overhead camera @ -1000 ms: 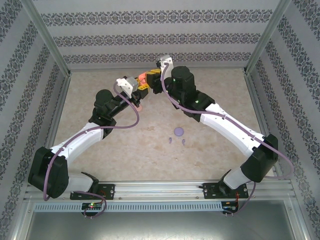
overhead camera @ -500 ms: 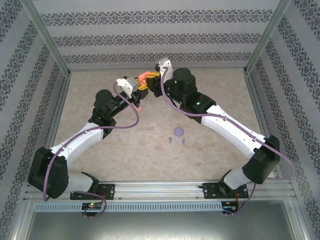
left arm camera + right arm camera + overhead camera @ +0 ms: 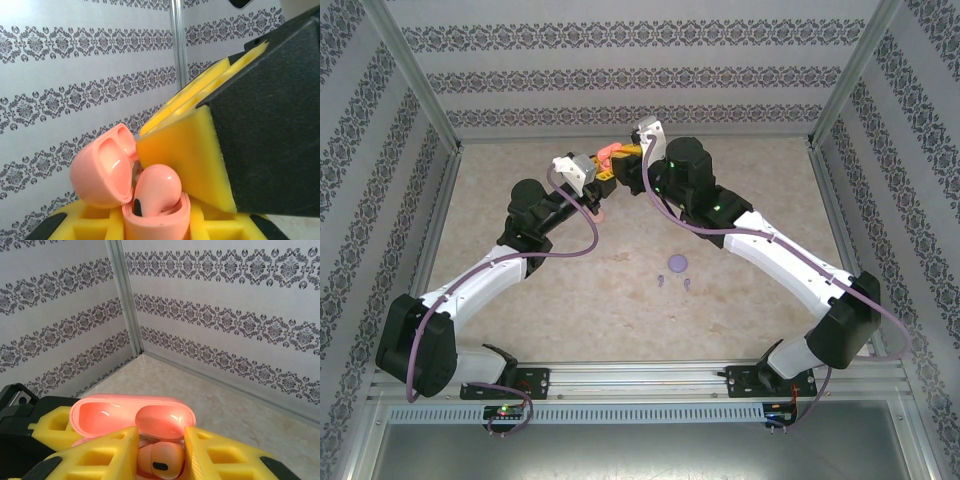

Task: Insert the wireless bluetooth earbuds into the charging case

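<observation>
My left gripper (image 3: 157, 229) is shut on the base of an open salmon-pink charging case (image 3: 159, 216), whose lid (image 3: 102, 167) is tipped back. A pink earbud (image 3: 156, 186) sits partly in the case's right socket. My right gripper (image 3: 160, 455) is opening around that earbud (image 3: 161, 463), its yellow fingers (image 3: 97, 452) on either side, with the lid (image 3: 132, 416) just behind. In the top view both grippers meet at the back centre, the left (image 3: 603, 172) and the right (image 3: 626, 158), over the pink case (image 3: 608, 153). Two purple earbuds (image 3: 661, 279) (image 3: 687, 284) lie on the table.
A small purple case (image 3: 674, 263) rests mid-table just behind the purple buds. A small pink piece (image 3: 601, 213) lies on the table beside the left forearm. Patterned walls and metal posts (image 3: 125, 295) close in the back and sides.
My right gripper has edged slightly left toward the case with the pink earbud in it. The left arm has stayed put.
</observation>
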Robot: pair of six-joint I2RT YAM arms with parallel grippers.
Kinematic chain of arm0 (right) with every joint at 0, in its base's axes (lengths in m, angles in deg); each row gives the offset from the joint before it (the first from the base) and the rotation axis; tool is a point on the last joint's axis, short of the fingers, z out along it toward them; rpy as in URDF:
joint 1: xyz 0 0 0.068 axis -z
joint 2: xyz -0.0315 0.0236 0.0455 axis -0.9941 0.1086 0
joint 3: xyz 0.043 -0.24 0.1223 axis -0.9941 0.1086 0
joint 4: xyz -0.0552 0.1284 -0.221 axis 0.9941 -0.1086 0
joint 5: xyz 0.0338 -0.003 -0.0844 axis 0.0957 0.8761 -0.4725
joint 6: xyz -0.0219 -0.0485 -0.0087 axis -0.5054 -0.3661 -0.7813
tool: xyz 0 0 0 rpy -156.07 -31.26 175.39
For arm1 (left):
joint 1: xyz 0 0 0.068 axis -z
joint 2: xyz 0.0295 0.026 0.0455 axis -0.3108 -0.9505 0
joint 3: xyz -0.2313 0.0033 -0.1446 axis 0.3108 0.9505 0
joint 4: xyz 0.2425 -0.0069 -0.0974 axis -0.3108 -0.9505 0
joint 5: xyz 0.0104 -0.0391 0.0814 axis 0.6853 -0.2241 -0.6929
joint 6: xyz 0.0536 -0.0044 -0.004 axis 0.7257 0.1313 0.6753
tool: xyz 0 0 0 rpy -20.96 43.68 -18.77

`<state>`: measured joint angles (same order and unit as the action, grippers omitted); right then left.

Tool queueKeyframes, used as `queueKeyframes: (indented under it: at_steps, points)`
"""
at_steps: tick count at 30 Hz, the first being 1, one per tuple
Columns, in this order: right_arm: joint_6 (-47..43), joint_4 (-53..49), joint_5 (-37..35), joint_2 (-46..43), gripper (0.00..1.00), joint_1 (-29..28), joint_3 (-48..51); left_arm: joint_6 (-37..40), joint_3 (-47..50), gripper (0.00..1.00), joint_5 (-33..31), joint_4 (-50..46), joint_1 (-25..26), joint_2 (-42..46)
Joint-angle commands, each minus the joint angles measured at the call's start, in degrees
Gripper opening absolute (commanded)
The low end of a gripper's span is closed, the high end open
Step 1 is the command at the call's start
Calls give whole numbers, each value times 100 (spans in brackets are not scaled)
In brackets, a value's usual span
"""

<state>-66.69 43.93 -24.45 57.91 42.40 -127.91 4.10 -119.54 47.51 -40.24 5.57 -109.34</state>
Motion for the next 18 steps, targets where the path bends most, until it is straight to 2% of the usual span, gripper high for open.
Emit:
queueKeyframes:
  at_steps: [1, 9, 18]
  points:
    - [-77, -392, 396, -101, 33, -81, 204, -34, -193, 0, -70, 393, 65, 150]
    - [-40, -401, 466, -191, 35, -77, 357, -17, -198, 0, -135, 390, 62, 131]
    - [7, -410, 474, -290, 45, -91, 459, 1, -208, 0, -146, 377, 66, 117]
